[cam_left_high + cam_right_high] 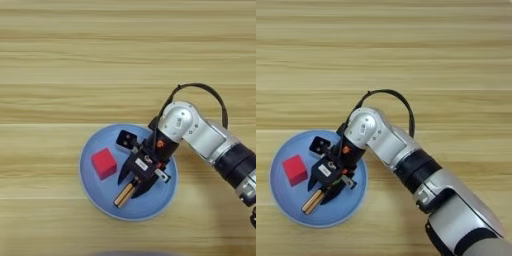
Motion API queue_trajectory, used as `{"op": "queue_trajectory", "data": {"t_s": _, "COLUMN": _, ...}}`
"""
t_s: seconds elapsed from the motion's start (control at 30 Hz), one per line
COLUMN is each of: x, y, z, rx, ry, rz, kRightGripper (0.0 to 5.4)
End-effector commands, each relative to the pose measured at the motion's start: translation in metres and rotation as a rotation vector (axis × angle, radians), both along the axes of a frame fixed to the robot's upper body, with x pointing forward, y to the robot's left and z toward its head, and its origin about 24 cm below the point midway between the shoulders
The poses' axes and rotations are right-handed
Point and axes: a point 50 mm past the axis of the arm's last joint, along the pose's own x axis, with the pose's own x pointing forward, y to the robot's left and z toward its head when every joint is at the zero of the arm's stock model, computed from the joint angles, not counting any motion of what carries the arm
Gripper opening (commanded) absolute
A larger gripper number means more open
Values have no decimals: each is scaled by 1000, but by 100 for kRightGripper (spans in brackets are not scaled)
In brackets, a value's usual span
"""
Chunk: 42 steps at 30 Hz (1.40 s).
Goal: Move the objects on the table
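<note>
Desk (60,60): light wood with long grain stripes; it carries only the plate and what sits in it, as far as both views reach.

Plate (95,192): round, light blue, directly under the tool. Probably rigid with a smooth rim, so likely slippery; a pinch on the rim would be the place to take it.

Red cube (104,163): on the plate, just left of the tool and apart from it. Looks small, light and stiff, with flat faces; opposite side faces should give a sure hold.

Stick (124,194): thin, orange-brown, lying between the fingers with its lower end poking out past the fingertips over the plate. Looks light and stiff; being narrow, it could twist in the hold. I cannot tell whether its free end touches the plate.

Black-and-white piece (127,139): just up and left of the tool's body, over the plate's far side. I cannot tell whether it is a loose cube on the plate or part of the wrist.

Tool (131,190): two black fingers pointing down-left over the plate, drawn in close on either side of the stick, but it appears to be letting go of it. The gap is likely wider than the stick.

Right arm (406,160): silver forearm, entering from the lower right.

Green bar: not seen in either view.
</note>
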Motion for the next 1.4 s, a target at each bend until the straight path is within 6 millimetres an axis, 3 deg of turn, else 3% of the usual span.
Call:
{"op": "queue_trajectory", "data": {"t_s": 0.03, "x": 11, "y": -2, "z": 13, "rx": 8, "ry": -75, "rz": -27, "kRightGripper": 256}}
{"op": "queue_trajectory", "data": {"t_s": 0.4, "x": 20, "y": -11, "z": 40, "rx": 92, "ry": -95, "rz": -65, "kRightGripper": 368}}
{"op": "queue_trajectory", "data": {"t_s": 0.73, "x": 24, "y": -22, "z": 47, "rx": 100, "ry": -89, "rz": -94, "kRightGripper": 455}}
{"op": "queue_trajectory", "data": {"t_s": 1.0, "x": 27, "y": -38, "z": 63, "rx": 159, "ry": -78, "rz": -157, "kRightGripper": 530}}
{"op": "queue_trajectory", "data": {"t_s": 1.4, "x": 31, "y": -65, "z": 100, "rx": 436, "ry": 97, "rz": -391, "kRightGripper": 536}}
